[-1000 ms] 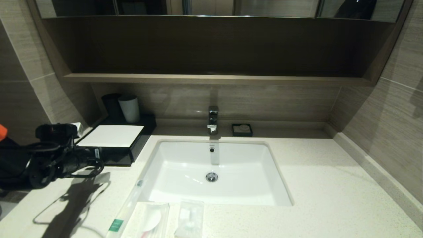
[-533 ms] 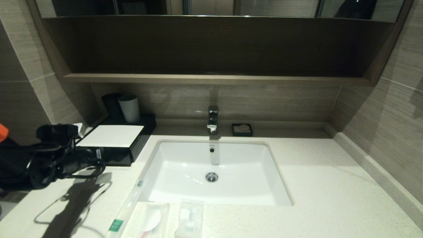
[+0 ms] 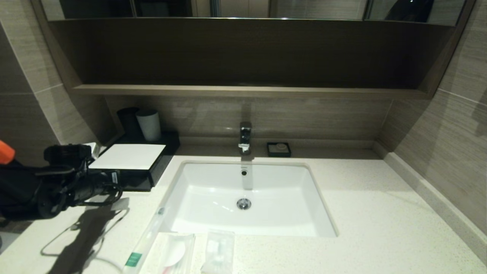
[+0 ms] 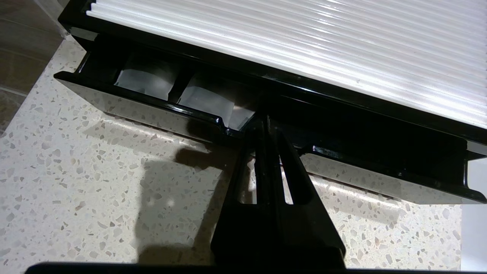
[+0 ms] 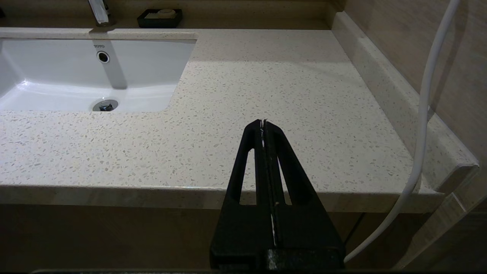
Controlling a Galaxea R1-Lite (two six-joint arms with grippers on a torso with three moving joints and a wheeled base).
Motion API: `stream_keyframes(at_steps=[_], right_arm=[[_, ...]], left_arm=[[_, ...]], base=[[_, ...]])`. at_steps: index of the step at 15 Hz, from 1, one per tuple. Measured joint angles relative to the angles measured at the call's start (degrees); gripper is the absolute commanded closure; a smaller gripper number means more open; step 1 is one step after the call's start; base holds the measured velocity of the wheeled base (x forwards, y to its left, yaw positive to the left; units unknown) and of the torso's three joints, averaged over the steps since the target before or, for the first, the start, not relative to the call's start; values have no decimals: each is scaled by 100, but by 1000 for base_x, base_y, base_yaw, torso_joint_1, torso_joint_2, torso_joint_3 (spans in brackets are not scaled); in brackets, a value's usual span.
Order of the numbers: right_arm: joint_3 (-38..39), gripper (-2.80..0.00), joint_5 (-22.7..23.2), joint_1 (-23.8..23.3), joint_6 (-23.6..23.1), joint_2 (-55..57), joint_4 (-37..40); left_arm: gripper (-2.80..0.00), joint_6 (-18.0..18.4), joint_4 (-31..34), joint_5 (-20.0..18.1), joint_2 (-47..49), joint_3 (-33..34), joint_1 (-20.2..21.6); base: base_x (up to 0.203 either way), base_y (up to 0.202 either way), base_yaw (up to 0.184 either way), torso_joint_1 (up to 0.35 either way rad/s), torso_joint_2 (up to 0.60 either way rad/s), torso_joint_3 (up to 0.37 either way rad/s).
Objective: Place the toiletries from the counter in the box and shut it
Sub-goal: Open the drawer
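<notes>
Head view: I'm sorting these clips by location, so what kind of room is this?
Most likely a hotel bathroom vanity. A white sink is set into a speckled stone counter under a chrome faucet, and plastic-wrapped toiletries lie near the front edge, with a soap dish by the wall.

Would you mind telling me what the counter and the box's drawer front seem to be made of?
The counter looks like polished off-white stone or composite: pale ground with scattered brown flecks. The box's drawer front looks like glossy black plastic or lacquer, since it mirrors the counter's speckle; which of the two cannot be told.
</notes>
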Motion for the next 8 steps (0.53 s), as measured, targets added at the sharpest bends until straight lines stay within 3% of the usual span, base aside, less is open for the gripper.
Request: stream_keyframes(at_steps=[8], right_arm=[[-2,0,0,0,0,0,0]], left_arm=[[0,0,-49,2,74,-6,0]], base=[[0,0,0,0,0,0]])
